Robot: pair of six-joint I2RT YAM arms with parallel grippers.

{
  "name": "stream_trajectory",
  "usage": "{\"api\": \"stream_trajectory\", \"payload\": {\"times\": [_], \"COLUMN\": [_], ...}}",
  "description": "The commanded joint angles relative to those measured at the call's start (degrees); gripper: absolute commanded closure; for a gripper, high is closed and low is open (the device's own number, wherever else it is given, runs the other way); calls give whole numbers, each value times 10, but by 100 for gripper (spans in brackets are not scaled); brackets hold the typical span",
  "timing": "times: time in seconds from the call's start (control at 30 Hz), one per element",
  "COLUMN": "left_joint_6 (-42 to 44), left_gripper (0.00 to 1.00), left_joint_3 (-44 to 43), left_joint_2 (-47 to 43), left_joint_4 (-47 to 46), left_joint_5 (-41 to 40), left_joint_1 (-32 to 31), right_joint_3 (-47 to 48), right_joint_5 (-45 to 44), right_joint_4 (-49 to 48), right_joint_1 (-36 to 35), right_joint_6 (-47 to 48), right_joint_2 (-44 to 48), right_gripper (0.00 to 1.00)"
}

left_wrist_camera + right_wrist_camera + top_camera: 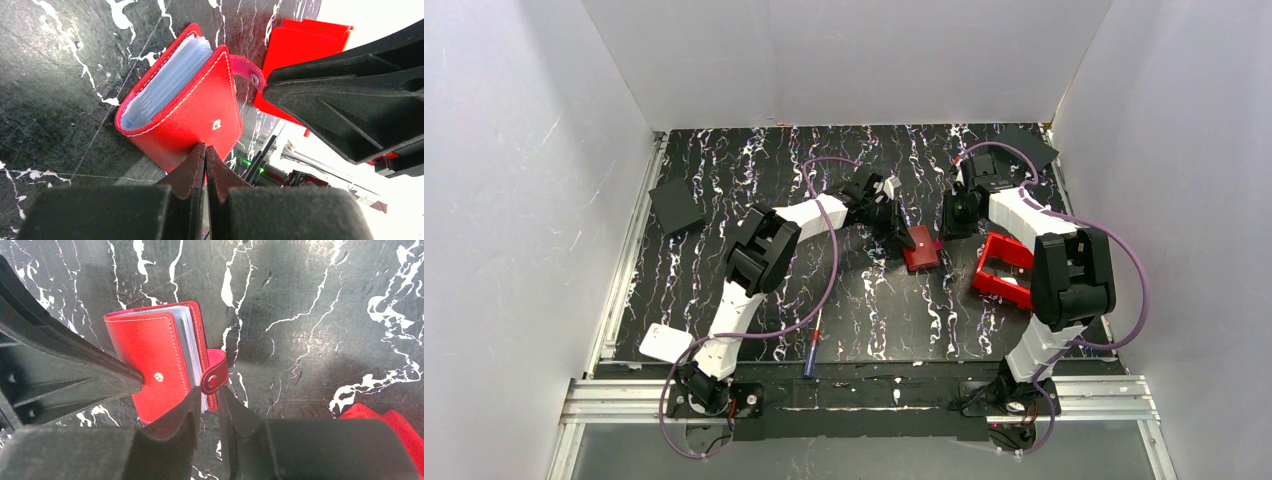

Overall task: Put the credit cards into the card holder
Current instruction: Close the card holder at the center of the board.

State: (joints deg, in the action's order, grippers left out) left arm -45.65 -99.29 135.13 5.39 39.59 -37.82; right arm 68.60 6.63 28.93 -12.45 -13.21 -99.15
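Note:
The red card holder (921, 252) lies mid-table, folded nearly closed, with pale grey-blue pockets (170, 80) showing at its open edge. My left gripper (205, 149) is shut, its tips pressed on the holder's red cover (200, 115) near the snap stud. My right gripper (210, 392) is open a narrow gap, with the holder's snap strap (215, 379) right at its tips. The holder also shows in the right wrist view (145, 350). No loose credit card shows in any view.
A red open-topped bin (1004, 268) stands just right of the holder. Black flat squares lie at the far left (675, 207) and far right corner (1029, 147). A white object (664, 343) and a blue-red pen (811, 352) lie near the front edge.

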Motion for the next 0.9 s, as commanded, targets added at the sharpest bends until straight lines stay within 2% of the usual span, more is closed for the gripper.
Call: {"api": "stream_trajectory", "payload": {"times": [0.0,0.2,0.77,0.87], "left_joint_6": [15,15,15,14], "left_gripper": [100,100,100,100], "left_joint_3": [-1,-3,-1,-2], "left_joint_2": [17,17,18,19], "left_joint_4": [23,23,21,20], "left_joint_5": [-24,-24,-23,-22], "left_joint_1": [-4,-4,-5,-5], "right_joint_3": [22,19,12,13], "right_joint_5": [12,20,33,25], "right_joint_4": [-11,-13,-20,-19], "right_joint_1": [-1,-2,-2,-2], "right_joint_6": [5,8,8,9], "right_joint_2": [-1,7,22,15], "right_gripper": [70,63,61,64]}}
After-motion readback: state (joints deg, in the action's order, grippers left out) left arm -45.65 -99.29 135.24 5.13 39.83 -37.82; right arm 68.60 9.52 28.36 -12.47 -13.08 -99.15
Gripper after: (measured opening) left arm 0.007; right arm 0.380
